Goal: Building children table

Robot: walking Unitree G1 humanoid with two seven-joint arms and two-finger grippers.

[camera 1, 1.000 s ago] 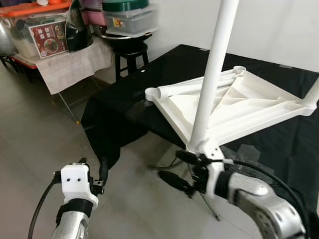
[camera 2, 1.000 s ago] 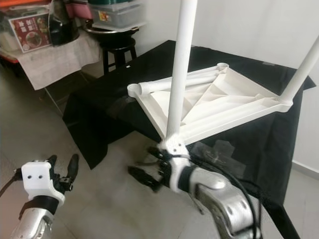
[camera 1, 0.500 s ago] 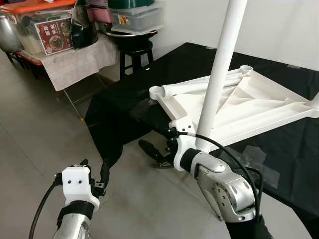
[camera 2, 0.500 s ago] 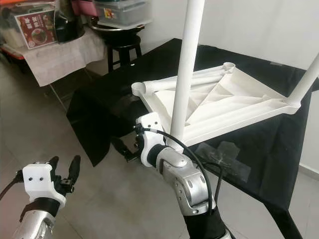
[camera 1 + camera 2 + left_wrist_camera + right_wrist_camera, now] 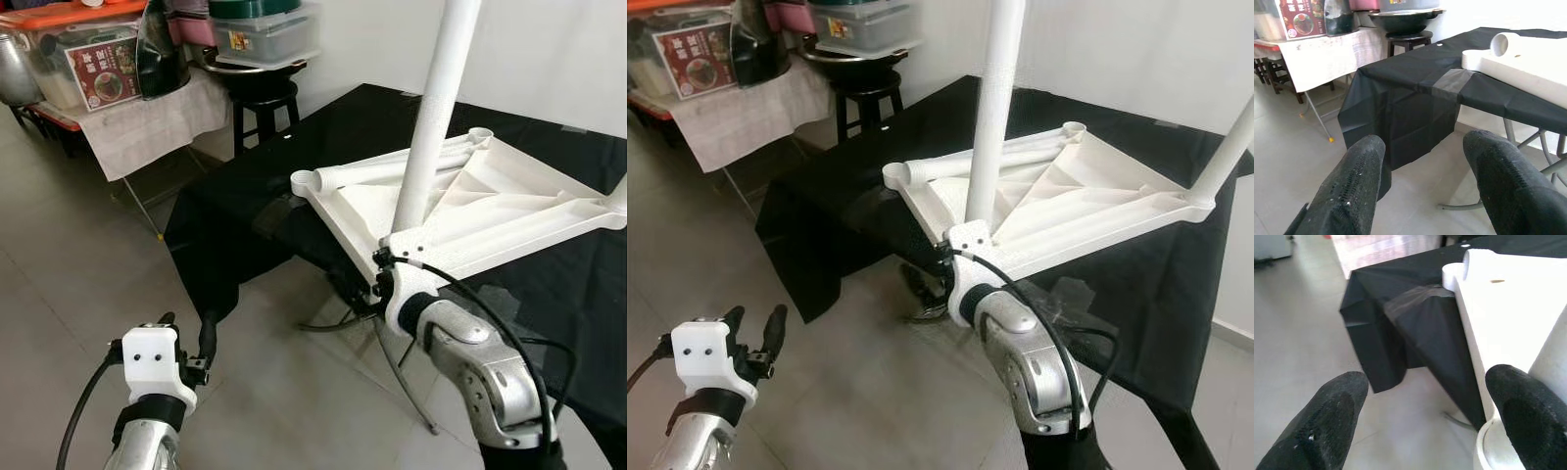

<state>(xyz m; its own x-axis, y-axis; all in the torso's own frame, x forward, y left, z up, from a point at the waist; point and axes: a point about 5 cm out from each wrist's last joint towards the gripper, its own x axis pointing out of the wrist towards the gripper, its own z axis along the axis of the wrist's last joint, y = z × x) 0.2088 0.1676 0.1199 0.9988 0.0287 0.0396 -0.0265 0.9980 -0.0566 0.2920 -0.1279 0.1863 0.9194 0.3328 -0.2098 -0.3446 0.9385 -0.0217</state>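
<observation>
The white children's table top point(image 5: 490, 201) lies upside down on a black-covered table point(image 5: 255, 186). One white leg point(image 5: 431, 127) stands upright in its near corner, and a second leg point(image 5: 1225, 147) rises at the right corner. The left corner socket point(image 5: 306, 180) is open. My right gripper point(image 5: 355, 291) is open just above the near corner, at the foot of the upright leg point(image 5: 1553, 345), which sits beside one finger point(image 5: 1528, 411). My left gripper point(image 5: 184, 325) hangs open low at the left over the floor, fingers point(image 5: 1356, 181) apart and holding nothing.
A black stool point(image 5: 257, 108) with a wok stands behind the table. Further left is a cloth-draped side table point(image 5: 147, 122) stacked with boxes. The black cloth hangs down over metal folding legs point(image 5: 402, 377). Grey tiled floor point(image 5: 78, 284) lies at the left.
My right arm has swung right, bringing its gripper from the floor side in over the near corner by the upright leg. The left arm has stayed put.
</observation>
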